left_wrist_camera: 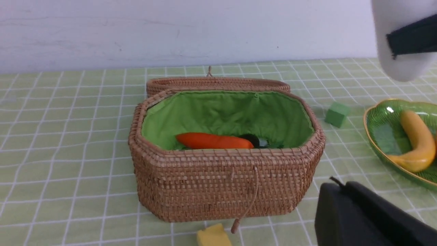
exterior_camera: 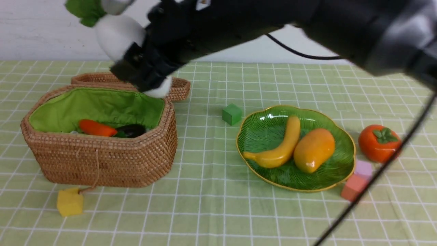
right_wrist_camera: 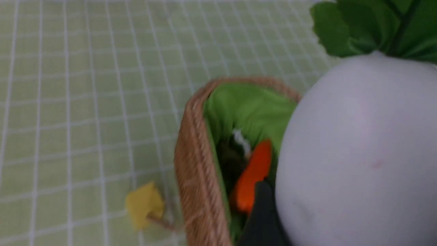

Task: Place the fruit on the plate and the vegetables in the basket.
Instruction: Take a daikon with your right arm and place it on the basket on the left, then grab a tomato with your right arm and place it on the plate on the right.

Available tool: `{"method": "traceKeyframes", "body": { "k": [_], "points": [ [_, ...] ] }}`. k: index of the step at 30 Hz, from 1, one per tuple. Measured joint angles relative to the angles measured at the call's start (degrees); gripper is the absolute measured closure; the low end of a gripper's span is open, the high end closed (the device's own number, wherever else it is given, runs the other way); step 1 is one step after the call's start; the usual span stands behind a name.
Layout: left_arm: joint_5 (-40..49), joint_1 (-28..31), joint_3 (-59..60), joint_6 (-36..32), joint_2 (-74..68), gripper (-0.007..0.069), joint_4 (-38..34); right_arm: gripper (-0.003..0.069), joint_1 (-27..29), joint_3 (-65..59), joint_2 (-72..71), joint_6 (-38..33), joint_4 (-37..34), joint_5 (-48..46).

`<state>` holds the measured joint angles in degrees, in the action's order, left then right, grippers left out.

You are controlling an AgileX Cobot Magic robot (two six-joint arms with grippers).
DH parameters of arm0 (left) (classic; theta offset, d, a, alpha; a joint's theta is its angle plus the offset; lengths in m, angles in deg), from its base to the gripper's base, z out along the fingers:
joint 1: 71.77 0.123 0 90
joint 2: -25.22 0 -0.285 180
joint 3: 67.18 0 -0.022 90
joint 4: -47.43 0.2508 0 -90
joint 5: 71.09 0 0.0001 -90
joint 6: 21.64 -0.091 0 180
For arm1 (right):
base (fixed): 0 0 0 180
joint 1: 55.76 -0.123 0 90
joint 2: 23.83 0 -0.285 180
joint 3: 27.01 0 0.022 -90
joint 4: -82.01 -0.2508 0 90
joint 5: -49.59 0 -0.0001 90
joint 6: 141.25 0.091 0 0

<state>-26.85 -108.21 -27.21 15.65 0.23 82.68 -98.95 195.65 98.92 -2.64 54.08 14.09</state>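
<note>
My right gripper (exterior_camera: 143, 68) is shut on the white radish (exterior_camera: 117, 36), holding it in the air over the far right end of the open wicker basket (exterior_camera: 102, 160). In the right wrist view the radish (right_wrist_camera: 358, 153) fills the frame above the basket (right_wrist_camera: 194, 164), with one dark finger (right_wrist_camera: 261, 205) beside it. The carrot (exterior_camera: 97, 128) and eggplant (exterior_camera: 133, 130) lie inside. The banana (exterior_camera: 283, 145) and mango (exterior_camera: 314, 148) rest on the green plate (exterior_camera: 263, 133). The persimmon (exterior_camera: 379, 142) sits on the cloth right of the plate. My left gripper (left_wrist_camera: 338, 188) is shut and empty, high in front of the basket (left_wrist_camera: 222, 191).
The basket lid (exterior_camera: 177, 87) lies behind the basket. A green cube (exterior_camera: 232, 113) sits between basket and plate, a yellow cube (exterior_camera: 70, 201) in front of the basket, and pink (exterior_camera: 353, 188) and lilac (exterior_camera: 363, 168) cubes at the plate's near right. A black cable (exterior_camera: 375, 177) crosses the right foreground.
</note>
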Motion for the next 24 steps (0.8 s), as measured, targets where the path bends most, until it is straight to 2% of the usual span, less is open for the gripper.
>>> {"method": "traceKeyframes", "body": {
  "k": [5,9,12,13,16,19,22,23,24],
  "points": [
    [1.45,0.0,0.0,0.81,0.0,0.0627,0.33,0.0134,-0.38,11.45,12.2,-0.28,-0.17,4.49],
    [3.79,0.0,0.0,0.93,0.0,0.0627,0.33,0.0133,-0.48,15.46,18.3,-0.28,1.96,5.59],
    [4.7,0.0,0.0,0.97,0.0,0.0627,0.22,0.0064,-0.48,15.85,20.02,-0.28,3.59,5.81],
    [4.9,0.0,0.0,0.97,0.0,0.0627,0.09,0.0011,-0.48,15.91,20.27,-0.22,4.5,5.33],
    [4.83,0.0,0.0,0.69,0.0,0.0627,-0.61,-0.0014,-0.48,16.08,18.99,0.59,6.52,1.2],
    [3.87,0.0,0.0,-1.34,0.0,0.0627,-2.46,0.0008,-0.48,16.08,15.91,3.43,9.63,-5.76],
    [2.17,0.0,0.0,-4.84,0.0,0.0626,-6.42,0.0094,-0.48,16.23,10.45,10.57,15.54,-17.16],
    [2.02,0.0,0.0,-5.12,0.0,0.0626,-7.12,0.0102,-0.48,16.23,10.02,11.81,16.4,-19.0],
    [1.12,0.0,0.0,-7.09,0.0,0.0625,-8.97,0.0162,-0.48,16.42,7.11,15.55,19.2,-24.78]
  ]
}}
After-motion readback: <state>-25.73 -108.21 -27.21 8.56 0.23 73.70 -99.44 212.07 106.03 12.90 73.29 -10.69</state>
